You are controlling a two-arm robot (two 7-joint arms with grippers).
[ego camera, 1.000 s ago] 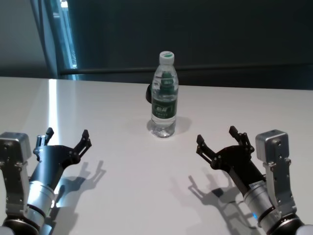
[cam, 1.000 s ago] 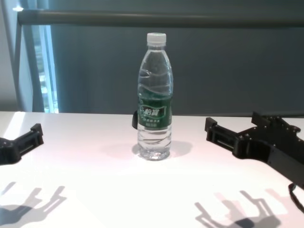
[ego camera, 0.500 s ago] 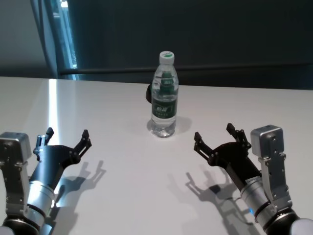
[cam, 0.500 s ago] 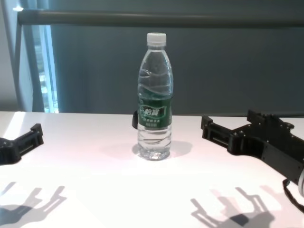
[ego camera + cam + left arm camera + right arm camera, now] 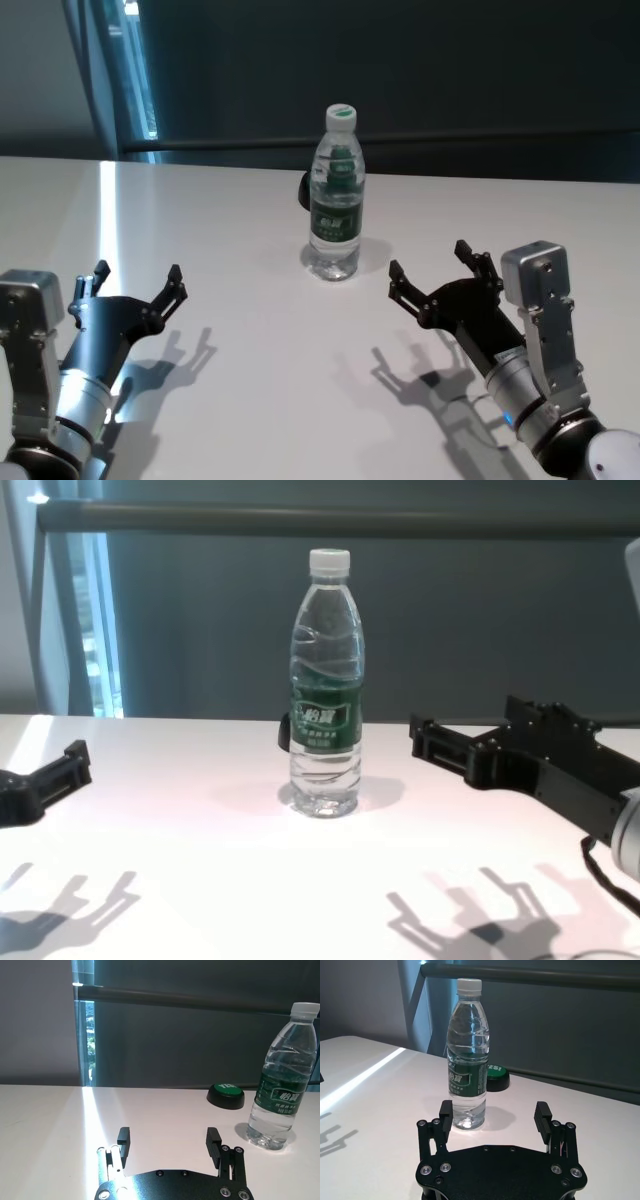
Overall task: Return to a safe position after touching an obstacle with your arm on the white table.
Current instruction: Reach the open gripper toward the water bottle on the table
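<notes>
The obstacle, a clear water bottle [image 5: 336, 205] with a white cap and green label, stands upright on the white table [image 5: 260, 400] at centre back. It also shows in the chest view [image 5: 325, 710], the left wrist view [image 5: 282, 1095] and the right wrist view [image 5: 467, 1070]. My right gripper [image 5: 430, 262] is open and empty, just above the table, right of the bottle and a little nearer to me, apart from it. In the right wrist view [image 5: 494, 1107] the bottle stands ahead of its left finger. My left gripper [image 5: 138, 272] is open and empty at the near left.
A dark round button with a green top [image 5: 226, 1095] sits on the table just behind the bottle, also in the right wrist view [image 5: 497, 1077]. A dark wall and a rail run along the table's far edge. A bright window strip is at the far left.
My right gripper has moved forward and to the left, closer to the bottle. The bottle and the left arm have not moved.
</notes>
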